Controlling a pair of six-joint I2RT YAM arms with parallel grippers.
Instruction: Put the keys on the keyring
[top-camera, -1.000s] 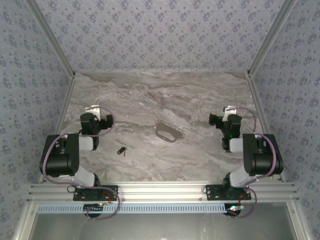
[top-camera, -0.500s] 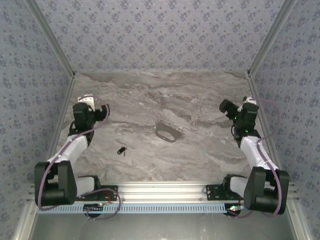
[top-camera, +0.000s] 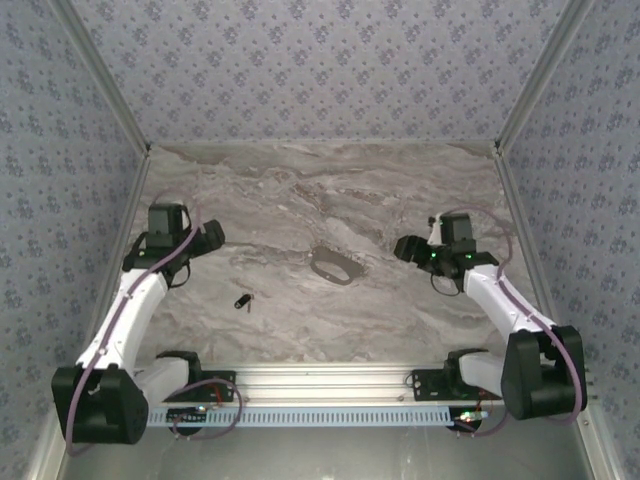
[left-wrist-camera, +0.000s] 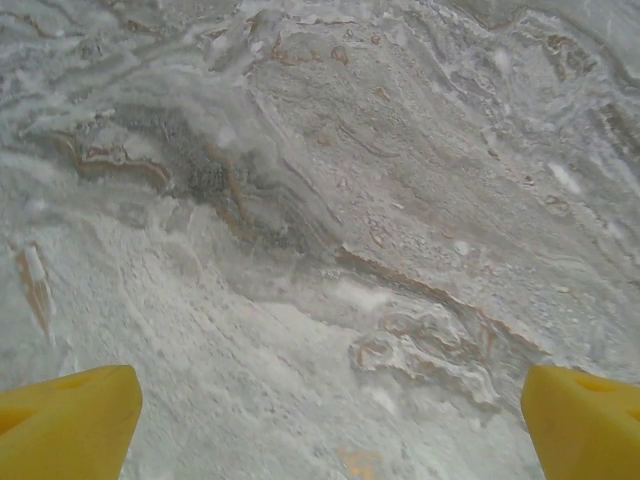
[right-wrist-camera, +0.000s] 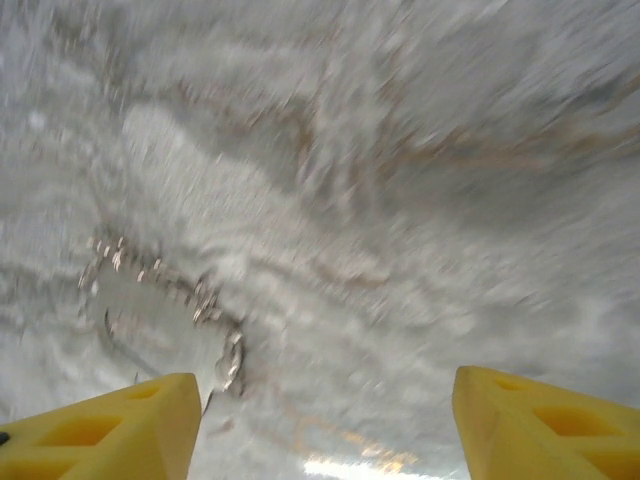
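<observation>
Top view: the keyring (top-camera: 337, 266), a thin grey oval loop, lies flat on the marble table (top-camera: 300, 195), approx frame ctr, a bit right of middle. The key (top-camera: 243, 301), tiny and dark w/ a pale end, lies lower left of the loop, well apart from it, nothing touching either.

R gripper (top-camera: 405, 248) sits right of ctr, about level w/ the loop's upper edge and pointing toward frame left. A strip of bare table separates it from the loop; no contact. The key is far off to its lower left, past the loop.

R wrist view, blurry: the two yellow fingers (right-wrist-camera: 100, 430) show in the bottom corners, wide apart, nothing between them but tabletop, so the R gripper (right-wrist-camera: 320, 425) is open and empty. The keyring (right-wrist-camera: 160, 300) is in the lower left of that frame, just above the left-hand finger and off to the side of the gap, not inside it. Chain-like links can be made out along its edge; finer detail is lost to blur.

L gripper (top-camera: 207, 237) is at frame left in the top view, upper left of the key, w/ clear table between them.

L wrist view: yellow fingertips (left-wrist-camera: 65, 425) sit at the two bottom corners, spread fully, so the L gripper (left-wrist-camera: 325, 430) is open and holds nothing. Below it is marble veining.
</observation>
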